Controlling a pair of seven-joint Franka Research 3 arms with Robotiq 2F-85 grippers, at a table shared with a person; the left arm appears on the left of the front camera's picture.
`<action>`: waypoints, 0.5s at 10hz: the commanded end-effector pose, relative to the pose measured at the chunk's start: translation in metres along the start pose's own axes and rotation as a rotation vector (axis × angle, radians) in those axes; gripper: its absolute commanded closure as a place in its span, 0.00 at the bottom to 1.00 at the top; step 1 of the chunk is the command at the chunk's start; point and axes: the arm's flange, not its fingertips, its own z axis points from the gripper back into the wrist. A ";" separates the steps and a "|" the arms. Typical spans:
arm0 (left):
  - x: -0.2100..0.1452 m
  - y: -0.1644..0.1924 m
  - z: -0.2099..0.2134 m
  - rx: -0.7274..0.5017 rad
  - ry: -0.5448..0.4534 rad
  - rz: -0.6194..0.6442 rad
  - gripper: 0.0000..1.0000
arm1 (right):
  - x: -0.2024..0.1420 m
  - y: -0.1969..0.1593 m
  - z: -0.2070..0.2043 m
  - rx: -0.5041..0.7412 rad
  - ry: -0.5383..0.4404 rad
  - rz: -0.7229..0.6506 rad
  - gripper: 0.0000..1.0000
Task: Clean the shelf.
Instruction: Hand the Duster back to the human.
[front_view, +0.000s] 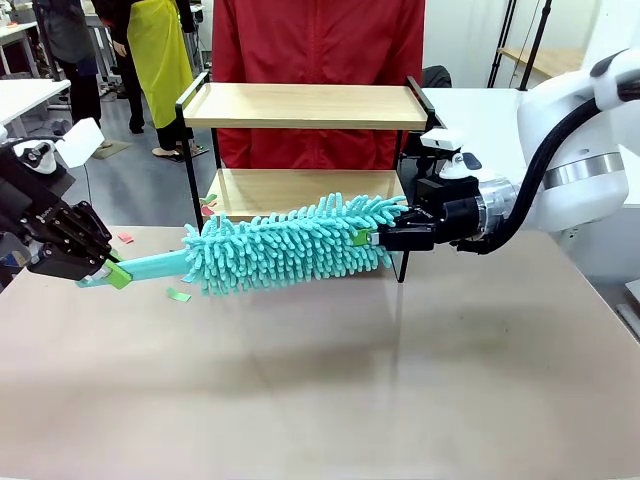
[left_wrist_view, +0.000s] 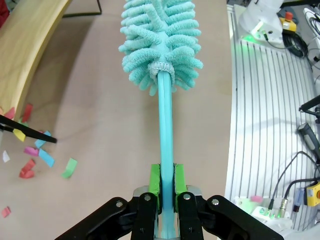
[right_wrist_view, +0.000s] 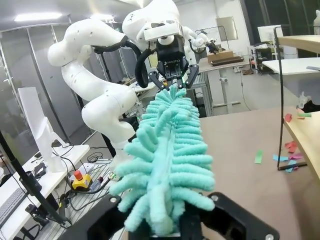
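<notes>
holding one teal duster (front_view: 290, 245) between both grippers, level above the tan table (front_view: 330, 390), just in front of the shelf (front_view: 305, 105).

left gripper (front_view: 112, 275) is clamped on the smooth teal handle, and the left wrist view gives it clean: green pads (left_wrist_view: 154, 185) pinched tight on either side of the stick, fluffy head fanning out beyond. right gripper (front_view: 368, 238) is closed on the head's far tip; its own view looks straight down the shaggy chenille noodles, fingers buried in fluff, toward the left gripper (right_wrist_view: 172, 82) at the far end. front view alone shows the whole shelf: two pale wooden boards in a thin black metal frame with raised end rails, standing at the table's far edge with a person in red (front_view: 318, 40) behind it. wrist views catch paper scraps (left_wrist_view: 37, 155), pink, blue, green, yellow, around a shelf leg.
</notes>
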 end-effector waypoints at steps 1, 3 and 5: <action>0.002 0.000 0.002 0.002 -0.019 0.006 0.87 | 0.004 -0.007 0.009 0.071 -0.039 -0.010 1.00; 0.001 0.000 0.000 0.000 -0.001 -0.001 0.31 | 0.000 0.000 0.000 0.000 0.000 0.000 1.00; 0.002 -0.003 0.016 -0.024 -0.165 0.079 0.00 | 0.000 0.000 0.000 0.000 0.000 0.000 1.00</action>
